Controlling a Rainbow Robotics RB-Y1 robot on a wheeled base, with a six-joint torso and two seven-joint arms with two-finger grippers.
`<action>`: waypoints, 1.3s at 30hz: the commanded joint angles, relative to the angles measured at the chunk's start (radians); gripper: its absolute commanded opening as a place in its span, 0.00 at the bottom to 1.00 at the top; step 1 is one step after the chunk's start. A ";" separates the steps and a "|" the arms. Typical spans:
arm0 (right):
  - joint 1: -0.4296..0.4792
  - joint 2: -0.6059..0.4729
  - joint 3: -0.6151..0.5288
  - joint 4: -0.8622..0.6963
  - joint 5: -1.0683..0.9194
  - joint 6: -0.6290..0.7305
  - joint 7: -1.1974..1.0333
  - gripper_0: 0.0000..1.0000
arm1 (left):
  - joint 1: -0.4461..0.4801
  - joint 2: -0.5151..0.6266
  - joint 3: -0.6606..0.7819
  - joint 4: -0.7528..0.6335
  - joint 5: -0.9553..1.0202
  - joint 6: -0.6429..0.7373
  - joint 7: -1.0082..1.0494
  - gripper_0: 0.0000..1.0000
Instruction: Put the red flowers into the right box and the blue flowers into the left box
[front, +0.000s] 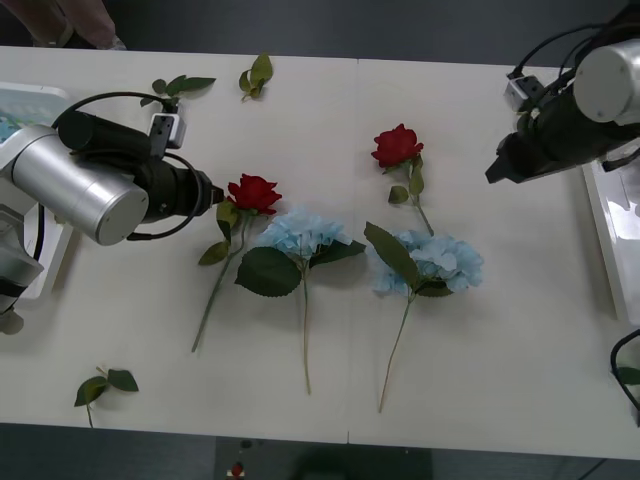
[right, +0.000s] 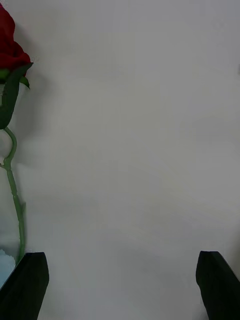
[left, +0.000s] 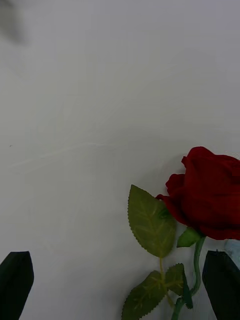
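Note:
Two red flowers lie on the white table: one rose (front: 254, 192) left of centre and one rose (front: 397, 146) farther back on the right. Two blue flowers (front: 300, 232) (front: 435, 262) lie just in front of them. My left gripper (front: 214, 194) hovers right beside the left rose, open; its wrist view shows that rose (left: 210, 200) and its leaves close to one finger (left: 220, 280). My right gripper (front: 493, 174) hangs open to the right of the other rose (right: 10, 50), above bare table. The left box (front: 50, 262) sits at the left edge under my left arm, the right box (front: 606, 225) at the right edge.
Loose green leaf sprigs lie at the back left (front: 180, 86), the back centre (front: 256, 75) and the front left (front: 102, 385). The table's front edge runs close along the bottom of the front view. Both arms' cables hang over the boxes.

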 joint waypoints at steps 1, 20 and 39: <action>-0.029 0.046 0.026 -0.021 0.076 -0.023 -0.054 0.85 | -0.025 0.004 -0.029 -0.025 -0.005 -0.020 0.024 0.98; -0.051 0.233 0.109 0.133 0.209 -0.199 -0.094 0.86 | -0.050 -0.032 -0.161 0.001 -0.059 -0.039 0.055 0.98; -0.052 0.307 0.158 0.239 0.265 -0.319 -0.138 0.86 | -0.114 -0.135 -0.245 0.236 -0.191 -0.126 0.055 0.98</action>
